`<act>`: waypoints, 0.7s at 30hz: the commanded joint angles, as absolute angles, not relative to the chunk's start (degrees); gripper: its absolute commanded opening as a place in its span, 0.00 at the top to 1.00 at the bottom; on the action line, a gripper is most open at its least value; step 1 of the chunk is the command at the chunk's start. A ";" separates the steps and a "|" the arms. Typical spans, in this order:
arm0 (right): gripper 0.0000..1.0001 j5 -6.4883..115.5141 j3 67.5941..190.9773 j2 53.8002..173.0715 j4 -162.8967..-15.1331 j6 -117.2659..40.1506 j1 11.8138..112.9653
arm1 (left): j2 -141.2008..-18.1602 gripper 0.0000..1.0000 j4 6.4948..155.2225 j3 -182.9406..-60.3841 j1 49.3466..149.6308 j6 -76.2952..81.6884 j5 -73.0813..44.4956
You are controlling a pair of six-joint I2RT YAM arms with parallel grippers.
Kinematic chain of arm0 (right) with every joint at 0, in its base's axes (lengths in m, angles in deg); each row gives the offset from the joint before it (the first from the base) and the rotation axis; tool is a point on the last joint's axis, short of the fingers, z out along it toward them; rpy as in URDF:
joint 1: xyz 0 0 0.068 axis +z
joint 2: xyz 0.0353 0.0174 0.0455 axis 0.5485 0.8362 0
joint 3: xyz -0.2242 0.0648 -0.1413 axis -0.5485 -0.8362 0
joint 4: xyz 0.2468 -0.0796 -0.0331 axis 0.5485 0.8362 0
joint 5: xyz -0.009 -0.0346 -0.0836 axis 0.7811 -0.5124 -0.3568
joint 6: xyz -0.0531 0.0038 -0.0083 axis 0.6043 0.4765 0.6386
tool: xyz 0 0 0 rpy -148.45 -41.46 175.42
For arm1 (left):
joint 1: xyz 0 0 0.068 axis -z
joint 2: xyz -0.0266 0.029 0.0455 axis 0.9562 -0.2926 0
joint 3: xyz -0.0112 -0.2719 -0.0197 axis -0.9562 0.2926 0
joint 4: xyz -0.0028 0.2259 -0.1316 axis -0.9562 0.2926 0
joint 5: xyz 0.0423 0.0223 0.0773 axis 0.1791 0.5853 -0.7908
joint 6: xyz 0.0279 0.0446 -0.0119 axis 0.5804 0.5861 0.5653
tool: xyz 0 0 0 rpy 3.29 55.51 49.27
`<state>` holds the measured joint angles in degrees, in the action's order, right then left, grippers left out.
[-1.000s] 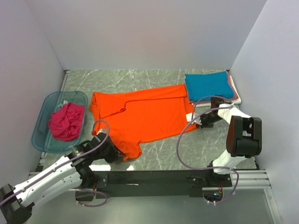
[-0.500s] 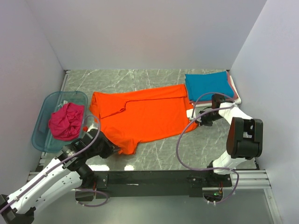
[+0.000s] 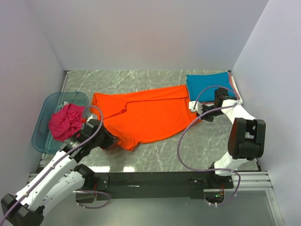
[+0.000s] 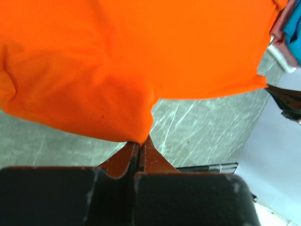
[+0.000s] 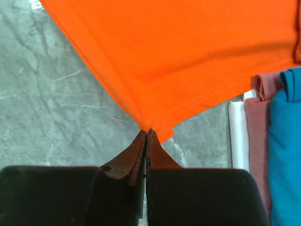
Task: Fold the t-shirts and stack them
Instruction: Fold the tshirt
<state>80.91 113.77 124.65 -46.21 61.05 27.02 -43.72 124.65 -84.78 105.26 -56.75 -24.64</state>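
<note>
The bright orange t-shirt [image 3: 146,115] lies spread across the middle of the table, its far edge partly folded over. My left gripper [image 3: 113,141] is shut on its near left edge, the cloth pinched at the tips in the left wrist view [image 4: 140,141]. My right gripper [image 3: 198,115] is shut on its near right corner, seen pinched in the right wrist view [image 5: 146,132]. A folded teal t-shirt [image 3: 209,85] tops a stack at the back right, with pink [image 5: 257,127] and white [image 5: 236,136] folded tees under it. A crumpled magenta t-shirt [image 3: 67,121] lies in the tub.
A translucent blue plastic tub [image 3: 49,106] stands at the left by the wall. White walls close in the grey marble table [image 3: 188,150] on three sides. A black rail [image 3: 155,179] runs along the near edge.
My left gripper has moved away from the near edge toward the far side, carrying the orange shirt's near left edge over itself. My right gripper has moved slightly farther back with its corner.
</note>
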 commanded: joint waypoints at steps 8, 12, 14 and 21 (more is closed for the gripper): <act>1.00 82.20 117.81 127.19 -49.09 53.34 27.46 | -48.22 1.00 117.86 -89.48 96.20 -47.61 -18.43; 1.00 82.03 118.16 127.80 -50.32 51.58 27.37 | -50.15 1.00 116.72 -90.71 93.04 -45.32 -16.58; 1.00 81.77 118.34 128.07 -51.11 50.44 27.46 | -51.03 1.00 116.10 -91.15 91.19 -43.83 -15.27; 1.00 81.68 118.78 129.39 -53.05 47.27 27.46 | -57.87 1.00 112.50 -94.75 87.14 -39.69 -10.78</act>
<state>80.96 116.63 129.06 -50.96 49.58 27.02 -55.85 116.52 -91.23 88.15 -43.37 -14.19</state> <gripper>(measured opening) 0.010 0.014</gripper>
